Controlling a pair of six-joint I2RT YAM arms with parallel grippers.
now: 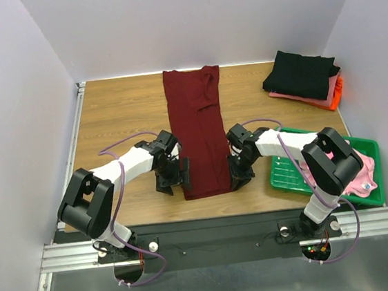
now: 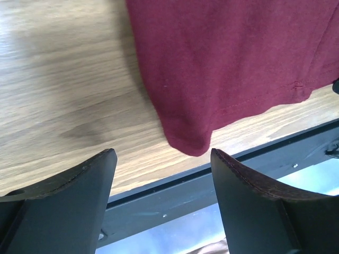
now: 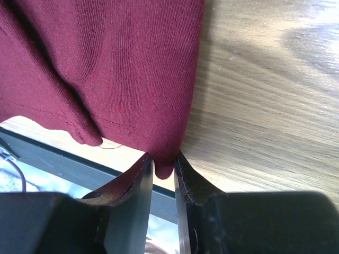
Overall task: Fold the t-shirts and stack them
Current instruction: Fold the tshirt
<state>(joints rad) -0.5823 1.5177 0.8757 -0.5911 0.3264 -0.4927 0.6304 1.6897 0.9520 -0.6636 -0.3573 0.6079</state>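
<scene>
A dark maroon t-shirt [image 1: 196,128] lies folded into a long strip down the middle of the table, its hem at the near edge. My left gripper [image 1: 177,178] stands open at the strip's near left corner [image 2: 190,143]; the corner lies just ahead of the spread fingers [image 2: 163,156], untouched. My right gripper [image 1: 239,177] is at the near right corner, its jaws part open around the tip of the maroon cloth [image 3: 163,159]. A light pink t-shirt [image 1: 360,173] lies in a heap at the right. Black [image 1: 302,73], salmon [image 1: 330,89] and orange [image 1: 339,92] folded t-shirts are stacked at the back right.
A green plastic tray [image 1: 291,177] sits at the near right, beside my right arm, with the pink cloth partly over it. The table's near edge and metal rail [image 2: 175,196] run just below the maroon hem. White walls close in three sides.
</scene>
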